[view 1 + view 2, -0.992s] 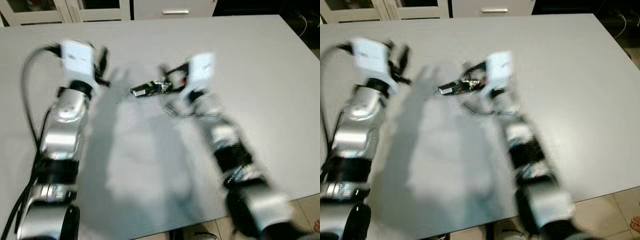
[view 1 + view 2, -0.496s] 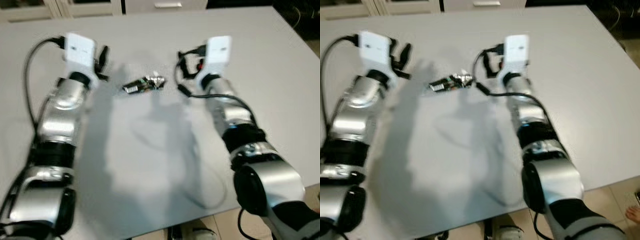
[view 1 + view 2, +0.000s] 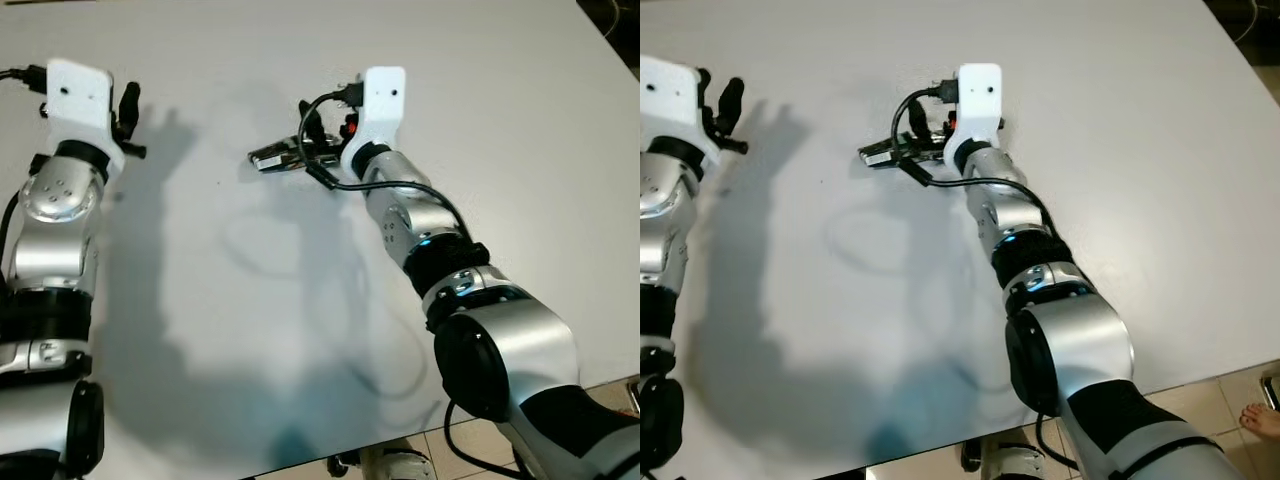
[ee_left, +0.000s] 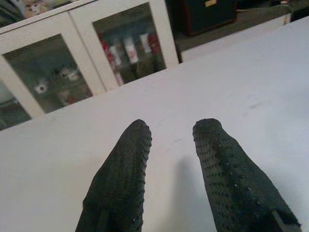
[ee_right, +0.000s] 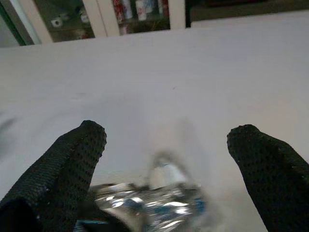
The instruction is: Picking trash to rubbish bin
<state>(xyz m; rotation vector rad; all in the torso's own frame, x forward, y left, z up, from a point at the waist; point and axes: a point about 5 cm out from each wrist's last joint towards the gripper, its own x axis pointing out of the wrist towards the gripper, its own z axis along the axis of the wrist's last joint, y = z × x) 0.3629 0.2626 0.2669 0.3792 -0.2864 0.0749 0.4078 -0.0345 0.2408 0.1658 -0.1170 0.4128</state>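
A crumpled silver and dark wrapper [image 3: 275, 157] lies on the white table [image 3: 500, 120]. My right gripper [image 3: 308, 138] is down at the wrapper's right end and open. In the right wrist view its two black fingers [image 5: 72, 164] stand wide apart, with the wrapper [image 5: 149, 205] low between them and not pinched. My left gripper [image 3: 125, 105] hovers over bare table well to the left of the wrapper. It is open, with a narrow gap between its fingers [image 4: 125, 164] and nothing in it.
Glass-door cabinets [image 4: 120, 53] stand beyond the table's far edge. The table's near edge runs along the bottom, with tiled floor [image 3: 1230, 400] and a person's foot [image 3: 1260, 420] at the lower right.
The camera has tipped down and shifted. My right gripper, which stood to the right of the wrapper half a second ago, has moved left and now straddles its end. The wrapper has not moved.
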